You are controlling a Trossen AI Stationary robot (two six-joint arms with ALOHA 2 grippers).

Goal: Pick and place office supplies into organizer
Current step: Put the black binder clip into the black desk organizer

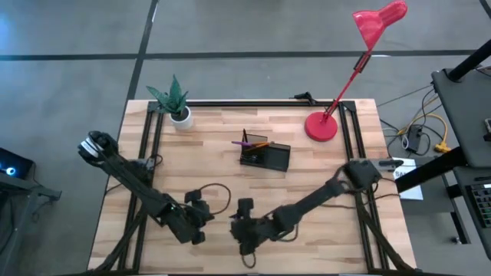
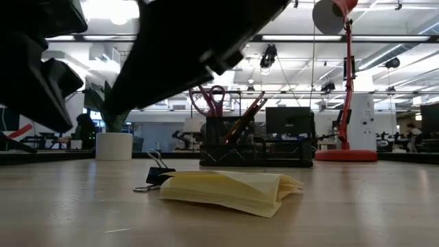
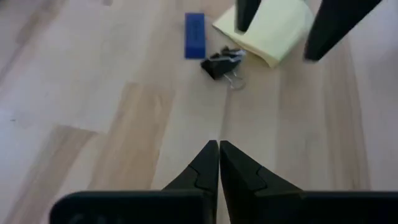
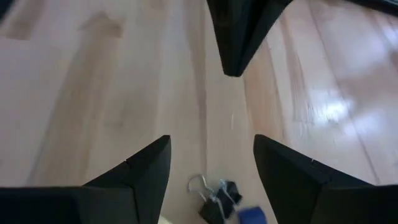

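From above: one black organizer (image 1: 265, 156) near the middle of the counter (image 1: 322, 176), with purple-handled scissors (image 1: 244, 141) and an orange pencil (image 1: 259, 144) standing in its taller part. One potted plant (image 1: 176, 101) well off to the organizer's left, one red lamp (image 1: 331, 115) off to its right. Two arms below the organizer: left gripper (image 1: 201, 218) and right gripper (image 1: 245, 230) near each other, hiding the loose supplies.

At counter height: one yellow sticky-note pad (image 2: 233, 190) lying flat in front of the organizer (image 2: 255, 144), one black binder clip (image 2: 155, 178) touching its edge; dark arm parts blocking the upper view.

Left wrist: fingers (image 3: 205, 169) pressed together, holding nothing; beyond them one blue piece (image 3: 194, 35), the clip (image 3: 222, 62), the pad (image 3: 270, 31).

Right wrist: fingers (image 4: 146, 168) spread wide over the clip (image 4: 214, 196) and blue piece (image 4: 252, 216).
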